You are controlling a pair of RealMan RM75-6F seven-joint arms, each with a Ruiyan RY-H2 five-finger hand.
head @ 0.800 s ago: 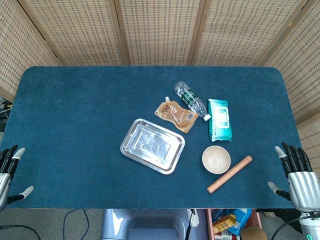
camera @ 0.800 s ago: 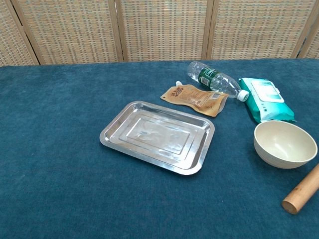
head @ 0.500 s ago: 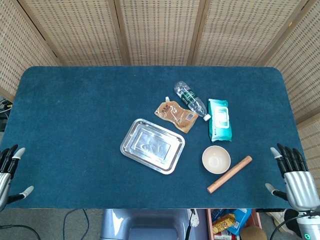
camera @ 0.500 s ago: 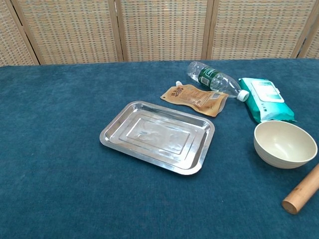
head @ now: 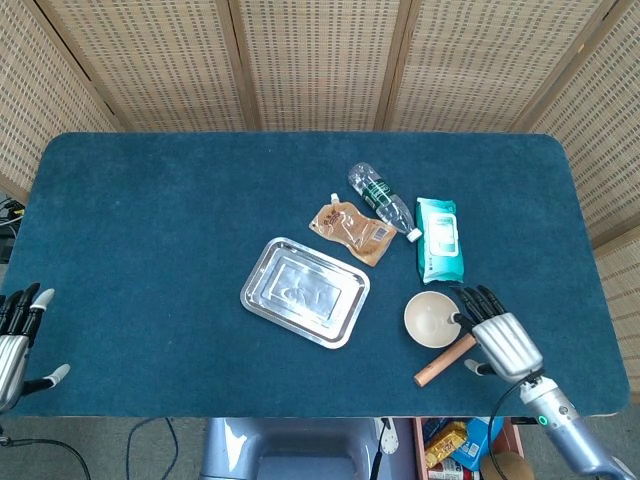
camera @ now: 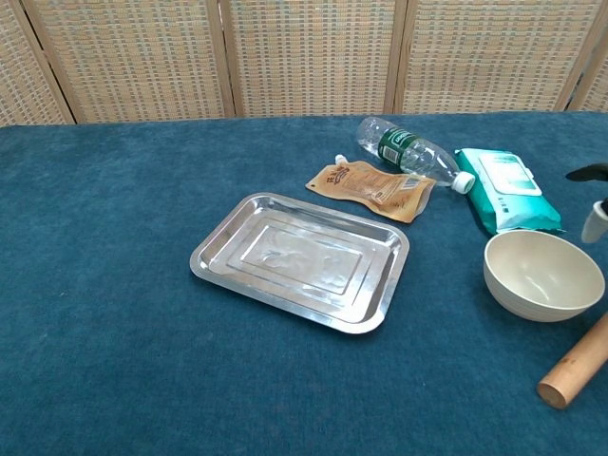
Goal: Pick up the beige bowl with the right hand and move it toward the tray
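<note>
The beige bowl [head: 430,318] [camera: 542,275] stands upright and empty on the blue table, right of the steel tray [head: 304,291] [camera: 300,259]. My right hand [head: 495,336] hovers just right of the bowl with its fingers spread, over the wooden roller [head: 437,364]; nothing is in it. In the chest view only its fingertips [camera: 591,199] show at the right edge, above the bowl. My left hand [head: 16,340] hovers open at the table's near left corner, far from everything.
Behind the bowl lie a teal wipes pack [head: 439,239] [camera: 505,188], a clear bottle [head: 381,200] [camera: 408,150] and a brown pouch [head: 349,230] [camera: 371,189]. The wooden roller [camera: 575,368] lies diagonally by the bowl's near right side. Wicker screens stand behind the table.
My right hand has swung in from the table's right edge to a spot just beside the bowl, over the roller. The left hand shifted slightly. The objects stayed put.
</note>
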